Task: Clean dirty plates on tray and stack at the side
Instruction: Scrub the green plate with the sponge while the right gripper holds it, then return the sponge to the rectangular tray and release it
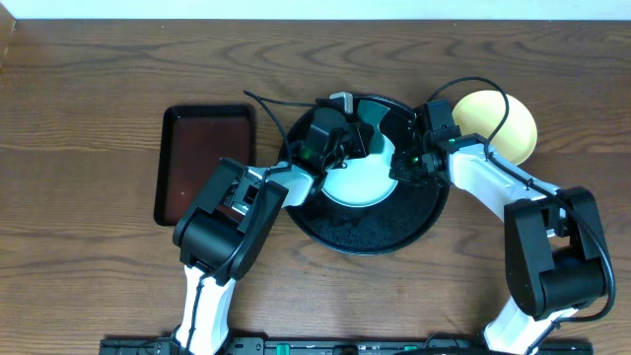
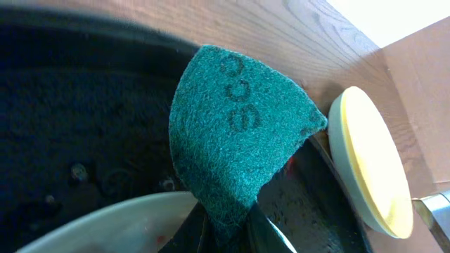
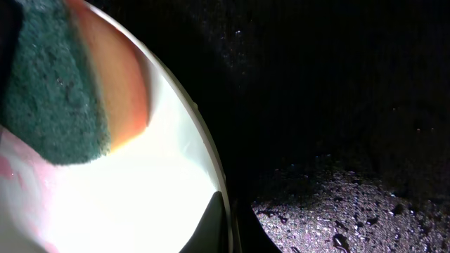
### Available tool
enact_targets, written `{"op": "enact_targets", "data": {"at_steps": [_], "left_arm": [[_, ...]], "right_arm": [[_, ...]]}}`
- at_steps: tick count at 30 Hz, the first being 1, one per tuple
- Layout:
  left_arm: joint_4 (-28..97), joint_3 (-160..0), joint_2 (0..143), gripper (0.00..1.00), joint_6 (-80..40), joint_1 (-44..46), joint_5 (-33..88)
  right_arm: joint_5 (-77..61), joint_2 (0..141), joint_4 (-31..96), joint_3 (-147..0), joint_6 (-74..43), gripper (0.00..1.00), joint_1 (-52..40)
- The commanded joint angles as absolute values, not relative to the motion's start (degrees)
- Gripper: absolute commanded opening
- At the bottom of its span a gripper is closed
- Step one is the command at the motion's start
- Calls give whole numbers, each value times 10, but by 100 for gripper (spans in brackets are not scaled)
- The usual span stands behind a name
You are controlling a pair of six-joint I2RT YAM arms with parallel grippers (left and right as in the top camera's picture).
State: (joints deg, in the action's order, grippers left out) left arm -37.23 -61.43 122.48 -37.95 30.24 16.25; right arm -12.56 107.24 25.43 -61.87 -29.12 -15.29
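A white plate point(image 1: 357, 179) lies in the black round tray point(image 1: 367, 229). My left gripper point(image 1: 340, 138) is shut on a green scouring pad point(image 1: 372, 120) over the plate's far edge. In the left wrist view the pad point(image 2: 235, 133) stands up from the jaws point(image 2: 225, 235) above the plate point(image 2: 105, 225). My right gripper point(image 1: 404, 163) is shut on the plate's right rim. In the right wrist view its finger point(image 3: 219, 225) pinches the rim of the plate point(image 3: 140, 197), which has a pink smear at the left, with the pad point(image 3: 49, 91) on it. A pale yellow plate point(image 1: 505, 125) lies outside the tray, to the right.
A small dark-brown rectangular tray point(image 1: 202, 163) sits left of the black tray. The black tray's floor point(image 3: 365, 204) is wet with droplets. The yellow plate point(image 2: 373, 161) lies on the wood table just beyond the tray's rim. Both arms cross over the tray.
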Motion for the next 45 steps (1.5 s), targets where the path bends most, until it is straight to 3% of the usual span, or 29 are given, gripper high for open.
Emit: {"op": "enact_targets", "data": {"at_steps": [1,21,25,38,45], "left_arm": [[-387,-617,1225,8,-318,299,114],[-407,-617,1167,8,-95,299,-226],[-314,-617,1099,8,-98,294,-243],[296,-617,843,8,-308,208,-116],[388,-617,837,7,-308,176,-116]], "right_arm": [[-93,1078,258,-613,-297,1,-147],[-92,1078,277,-613,-295,1,-147],[-92,1078,276,-613,-295,1,-147],[-93,1069,269,-644,-295,1,-147],[-90,1067,301,-681,-295,1,-147]]}}
